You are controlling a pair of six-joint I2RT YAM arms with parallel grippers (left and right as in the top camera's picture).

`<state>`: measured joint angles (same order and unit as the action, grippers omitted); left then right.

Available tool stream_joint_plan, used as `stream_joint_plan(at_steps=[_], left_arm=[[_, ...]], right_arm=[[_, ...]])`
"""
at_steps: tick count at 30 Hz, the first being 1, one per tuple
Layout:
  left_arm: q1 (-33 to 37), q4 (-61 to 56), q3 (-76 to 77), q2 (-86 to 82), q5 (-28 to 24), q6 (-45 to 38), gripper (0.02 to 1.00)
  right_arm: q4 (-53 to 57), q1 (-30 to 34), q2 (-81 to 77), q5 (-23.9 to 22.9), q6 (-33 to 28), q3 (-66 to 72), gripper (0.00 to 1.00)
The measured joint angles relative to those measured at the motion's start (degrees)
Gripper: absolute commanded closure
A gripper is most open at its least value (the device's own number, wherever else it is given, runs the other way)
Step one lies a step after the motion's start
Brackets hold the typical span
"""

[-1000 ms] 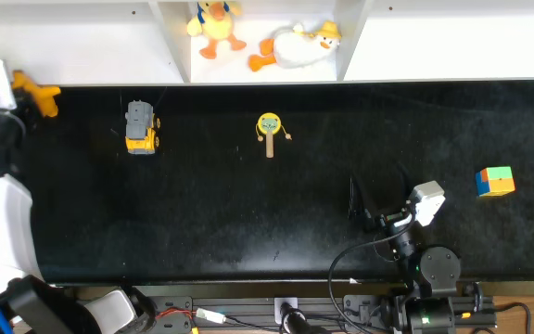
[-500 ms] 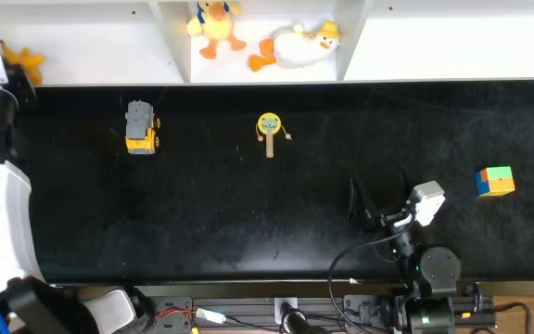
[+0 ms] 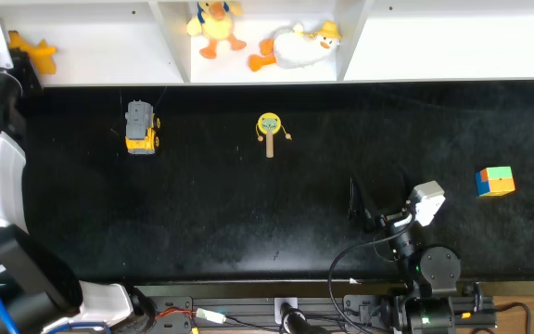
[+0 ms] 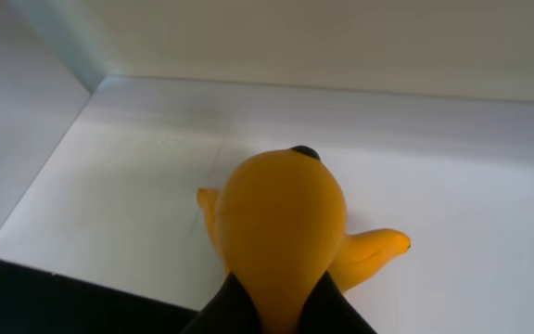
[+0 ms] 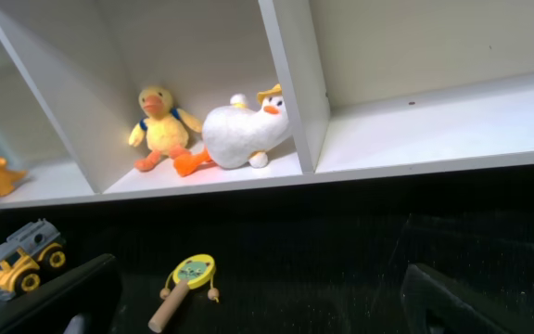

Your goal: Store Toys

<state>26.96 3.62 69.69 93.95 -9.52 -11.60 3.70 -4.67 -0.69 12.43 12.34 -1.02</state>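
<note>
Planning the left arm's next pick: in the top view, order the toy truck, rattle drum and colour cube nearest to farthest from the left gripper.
1. toy truck, left side, closest to the left gripper, which holds the orange toy.
2. rattle drum, middle.
3. colour cube, far right.

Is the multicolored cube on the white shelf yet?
No, the multicolored cube lies on the black table surface at the right, apart from the white shelf.

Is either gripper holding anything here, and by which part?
Left gripper pinches the orange toy by the near end of its rounded body; right gripper holds nothing.
</note>
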Motion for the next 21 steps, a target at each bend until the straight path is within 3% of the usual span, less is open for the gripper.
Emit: stream_joint_plan(at_steps=[14, 16, 18, 19, 20, 21], left_arm=[[-0.61, 0.66, 5.77, 5.73, -0.96, 0.76, 0.982], [-0.74, 0.52, 6.03, 6.23, -0.98, 0.76, 0.943], [-0.87, 0.17, 6.38, 6.71, -0.96, 0.76, 0.809], [-1.07, 0.15, 6.49, 6.86, -0.94, 0.76, 0.676], [-1.11, 0.13, 6.54, 6.95, -0.96, 0.9, 0.601], [-1.22, 0.04, 6.56, 6.97, -0.98, 0.81, 0.419]], right_arm=[[-0.02, 0.0, 0.0, 0.02, 0.0, 0.0, 0.007], [-0.02, 0.0, 0.0, 0.0, 0.0, 0.0, 0.005], [0.0, 0.02, 0.0, 0.0, 0.0, 0.0, 0.005], [0.0, 0.02, 0.0, 0.02, 0.02, 0.0, 0.005], [0.0, 0.02, 0.0, 0.02, -0.02, 0.0, 0.005], [-0.02, 0.0, 0.0, 0.0, 0.0, 0.0, 0.005]])
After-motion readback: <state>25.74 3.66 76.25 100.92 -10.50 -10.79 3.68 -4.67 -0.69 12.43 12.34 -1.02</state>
